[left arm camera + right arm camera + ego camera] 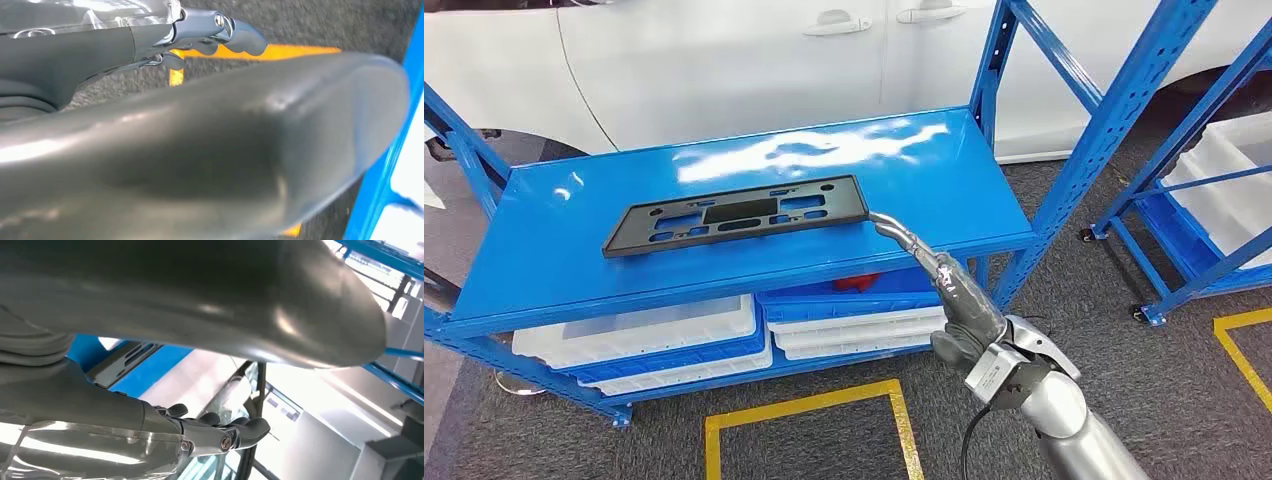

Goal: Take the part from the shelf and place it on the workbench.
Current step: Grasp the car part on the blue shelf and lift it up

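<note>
The part [736, 213], a flat black plate with cut-out slots, lies flat on the top board of the blue shelf [574, 260], a little left of the board's middle. Its long side runs across the shelf, so its right-hand end faces the approaching arm. That lie suits a grip at the near end, in my judgement.

Below the top board, white bins [654, 335] sit on the lower level, well under the fingers and clear of the reach.

The right hand [924, 262] comes in from the lower right, stretched out long and narrow toward the part. Its fingers [886, 222] touch, or all but touch, the part's right-hand corner; contact cannot be confirmed. In the right wrist view the fingers [235, 432] are stretched out open and nothing lies between them. The part [125, 357] shows there beyond and beside the fingers, not within them. The part is not yet held.

The left hand [215, 35] hangs low over grey floor with a yellow line [280, 51]. Its fingers are stretched out open and hold nothing; it has no share in the step at hand.

Judged from this, the task stands at the approach to the pick. The part remains on the shelf. A grip at one far corner of a long plate may let it swing or slip.
</note>
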